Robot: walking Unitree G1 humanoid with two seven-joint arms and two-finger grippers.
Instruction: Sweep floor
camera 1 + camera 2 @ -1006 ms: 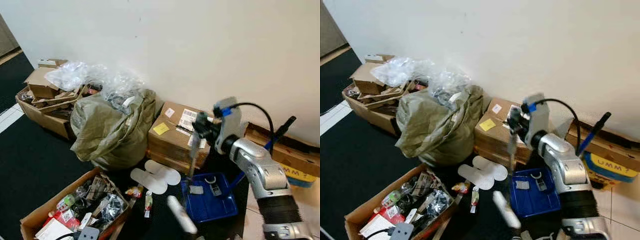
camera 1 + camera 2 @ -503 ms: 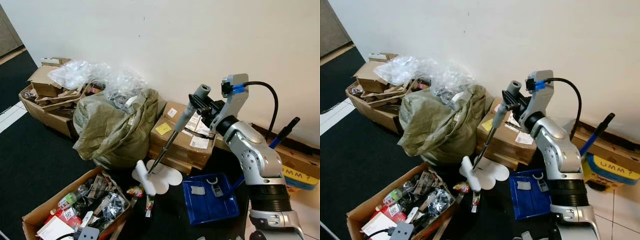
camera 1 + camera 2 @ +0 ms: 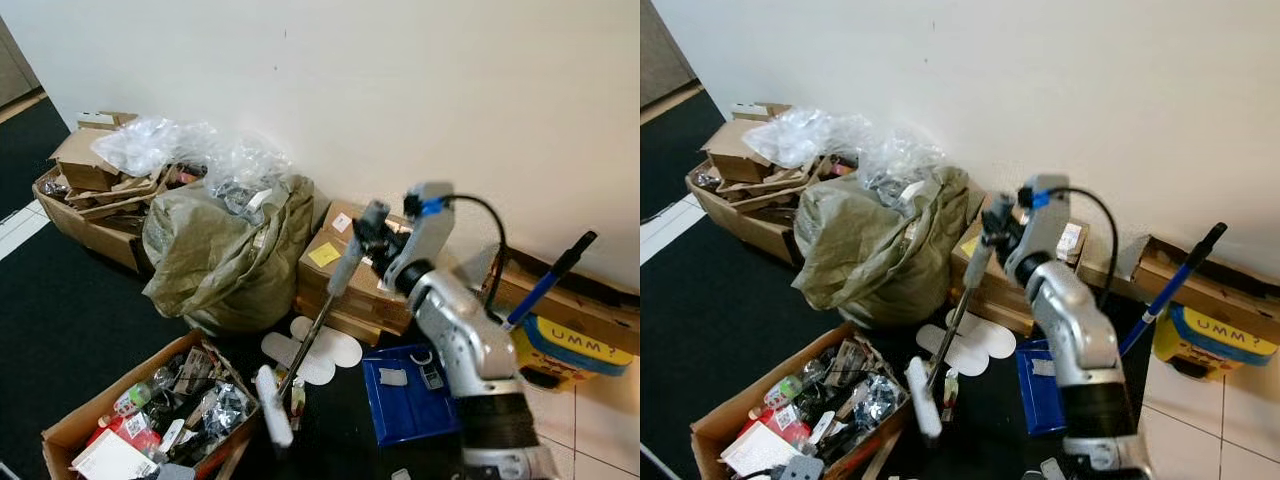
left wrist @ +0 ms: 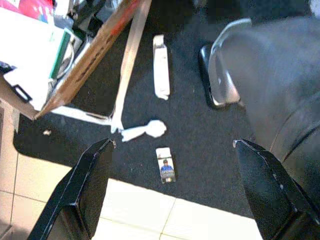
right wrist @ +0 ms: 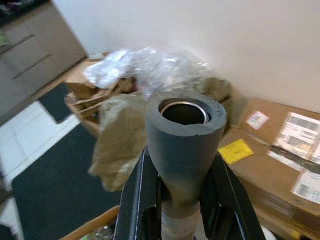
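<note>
A: Where did we have the broom (image 3: 318,325)?

B: Our right gripper (image 3: 372,237) was clamped on its grey foam handle, just in front of the taped cardboard box (image 3: 355,275) by the wall. From the right wrist, both black fingers (image 5: 137,192) pressed the grip's sides, its hollow end facing the camera.

A: And the head?

B: The shaft slanted down and to our left. The white head (image 3: 272,405) sat on the black floor mat (image 3: 70,330), beside the open carton of clutter (image 3: 150,410) and near the white slippers (image 3: 312,350).

A: Our left gripper (image 4: 170,190)?

B: It hung low with its fingers spread wide, holding nothing. Under it lay a small card (image 4: 165,171), a crumpled white scrap (image 4: 145,131) and a white packet (image 4: 160,66), close to the mat's edge where tile began.

A: What else stood around?

B: An olive sack (image 3: 225,255) against the wall, and a blue dustpan (image 3: 412,398) on the floor to our right.
</note>
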